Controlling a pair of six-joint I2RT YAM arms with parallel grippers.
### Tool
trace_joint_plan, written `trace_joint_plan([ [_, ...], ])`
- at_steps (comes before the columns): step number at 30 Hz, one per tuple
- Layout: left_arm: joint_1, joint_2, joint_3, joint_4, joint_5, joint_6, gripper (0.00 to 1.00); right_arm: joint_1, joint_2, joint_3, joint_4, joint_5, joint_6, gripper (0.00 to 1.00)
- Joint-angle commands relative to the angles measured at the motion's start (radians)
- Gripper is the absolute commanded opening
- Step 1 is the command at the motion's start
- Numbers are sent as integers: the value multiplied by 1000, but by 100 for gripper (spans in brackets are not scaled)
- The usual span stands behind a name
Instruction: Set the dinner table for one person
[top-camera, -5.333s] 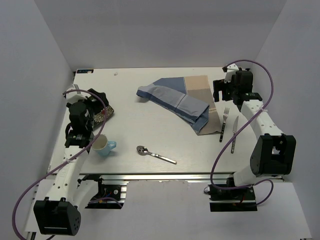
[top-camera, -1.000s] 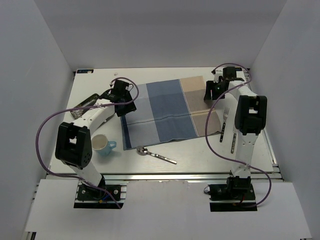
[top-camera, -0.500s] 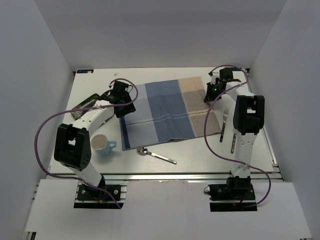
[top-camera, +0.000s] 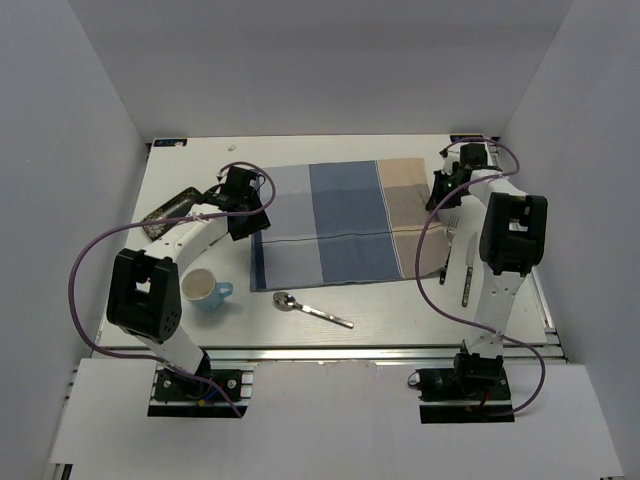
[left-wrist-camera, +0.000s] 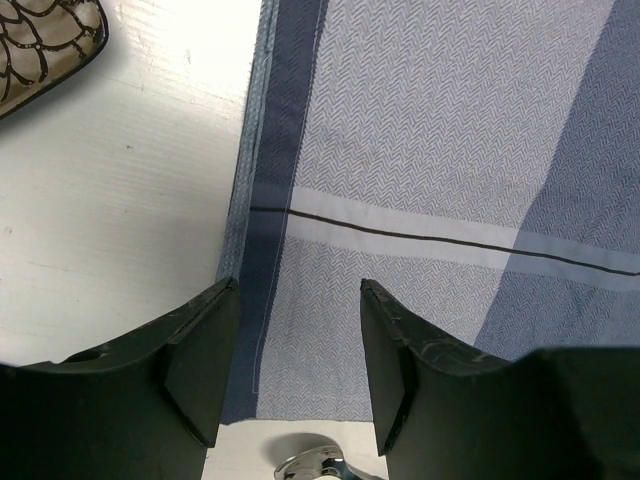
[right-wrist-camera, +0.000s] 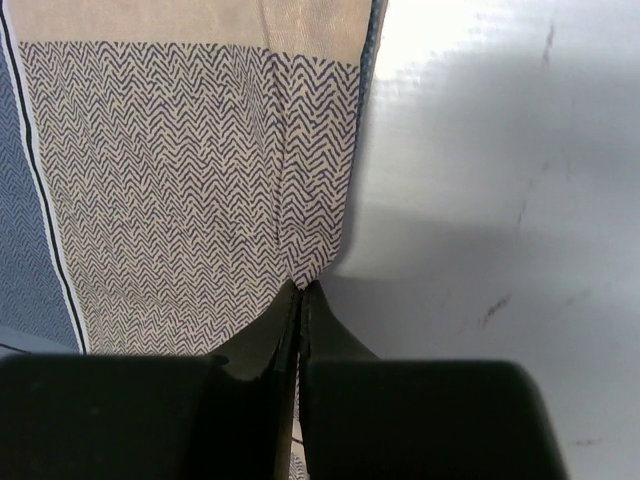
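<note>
Placemat (top-camera: 335, 222) lies flat on worktop (top-camera: 400, 310); right pincer (right-wrist-camera: 299, 292) pinches its beige edge, left pincer (left-wrist-camera: 297, 300) hangs spread over it.

The placemat (top-camera: 340, 222) lies spread on the dinner table (top-camera: 400, 310), spoon (top-camera: 315, 312) beside it.

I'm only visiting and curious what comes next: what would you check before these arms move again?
1. Blue-and-beige checked cloth placemat spread flat: ok.
2. Right gripper pinched shut on the placemat's beige edge: ok.
3. Left gripper open over the blue edge, holding nothing: ok.
4. Silver metal spoon lying apart from the cloth: ok.
5. Black-handled fork free of the cloth's right edge: cannot tell.
</note>
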Motion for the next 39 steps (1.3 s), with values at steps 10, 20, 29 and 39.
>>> trace_joint_plan([
  [10,-4,-37,-5,12,-22,11,62,-1,-97,-131,-14,-31,17,0],
  [20,-4,-42,10,0,-51,25,62,26,-102,-116,-48,-52,26,0],
  [29,-4,-42,19,-1,-59,31,62,26,-96,-67,-75,12,3,15],
  [39,-4,-63,72,9,-68,28,62,26,-284,-91,-88,89,-170,60],
])
